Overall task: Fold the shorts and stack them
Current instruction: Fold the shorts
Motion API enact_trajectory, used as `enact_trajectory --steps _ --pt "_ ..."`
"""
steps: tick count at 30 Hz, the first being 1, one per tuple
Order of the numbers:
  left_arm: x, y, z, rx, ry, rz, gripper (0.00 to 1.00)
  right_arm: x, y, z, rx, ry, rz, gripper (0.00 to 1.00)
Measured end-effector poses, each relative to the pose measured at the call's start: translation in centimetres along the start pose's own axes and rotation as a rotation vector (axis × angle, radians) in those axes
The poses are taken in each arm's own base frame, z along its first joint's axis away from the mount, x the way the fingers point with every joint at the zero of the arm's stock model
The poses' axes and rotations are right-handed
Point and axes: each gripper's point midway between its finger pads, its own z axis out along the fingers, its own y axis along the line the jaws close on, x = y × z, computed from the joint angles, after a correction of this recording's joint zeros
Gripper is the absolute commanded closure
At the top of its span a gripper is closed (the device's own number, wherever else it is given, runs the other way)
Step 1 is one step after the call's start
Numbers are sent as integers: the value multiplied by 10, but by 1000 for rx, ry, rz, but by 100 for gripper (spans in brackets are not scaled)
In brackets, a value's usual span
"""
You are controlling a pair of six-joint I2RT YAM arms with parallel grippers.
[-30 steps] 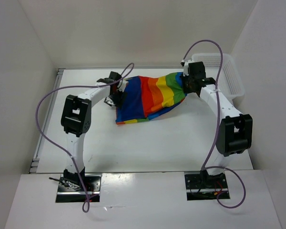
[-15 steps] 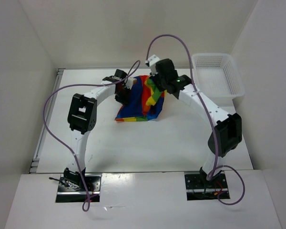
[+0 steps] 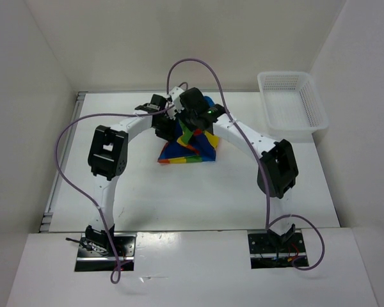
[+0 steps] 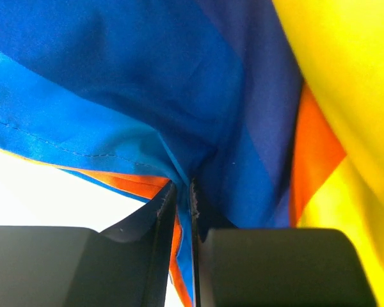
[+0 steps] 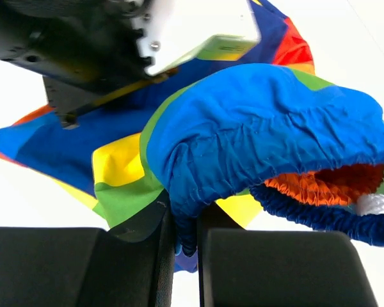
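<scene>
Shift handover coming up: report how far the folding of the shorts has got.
Done: little that shows; the shorts sit bunched mid-table, one part doubled over the rest. In hand: left gripper and right gripper are both shut on blue fabric, the right on the elastic waistband. To do: flatten the fold, release, finish folding and stack.

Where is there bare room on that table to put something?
Bare table lies between the shorts and the near edge, and left of the basket. Crowded at back middle, where left fingers and right fingers pinch the shorts.
</scene>
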Motion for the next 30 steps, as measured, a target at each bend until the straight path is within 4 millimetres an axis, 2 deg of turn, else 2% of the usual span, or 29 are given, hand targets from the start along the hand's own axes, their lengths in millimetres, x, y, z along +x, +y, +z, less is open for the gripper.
enact_trajectory --steps 5,7,8,10,13,15,16,17,20,25,28,29,30 --pt "6 10 -6 -52 4 -7 81 2 -15 -6 60 3 5 100" --pt "9 17 -9 -96 9 -8 82 10 -30 -13 79 13 27 100" --pt "11 22 -11 -117 12 -11 82 15 -41 -17 91 18 45 100" --pt "15 33 -16 -159 18 -22 82 30 -75 -29 133 35 103 100" --pt "17 56 -24 -224 17 -51 84 62 -128 -49 216 72 197 100" --pt "22 75 -32 -268 17 -79 84 88 -150 -56 253 112 246 100" --pt "24 85 -37 -291 16 -95 84 97 -153 -58 256 129 258 100" --pt "27 92 -40 -313 15 -106 84 105 -151 -57 247 146 266 100" --pt "35 110 -50 -380 21 -125 82 125 -128 -48 172 192 265 100" --pt "42 121 -60 -459 41 -126 63 155 -92 -38 62 261 284 100" --pt "46 127 -66 -501 57 -128 50 169 -77 -35 16 290 314 87" --pt "48 129 -69 -516 68 -131 49 172 -72 -34 0 295 325 74" --pt "51 130 -72 -528 80 -132 47 175 -67 -33 -16 300 342 69"
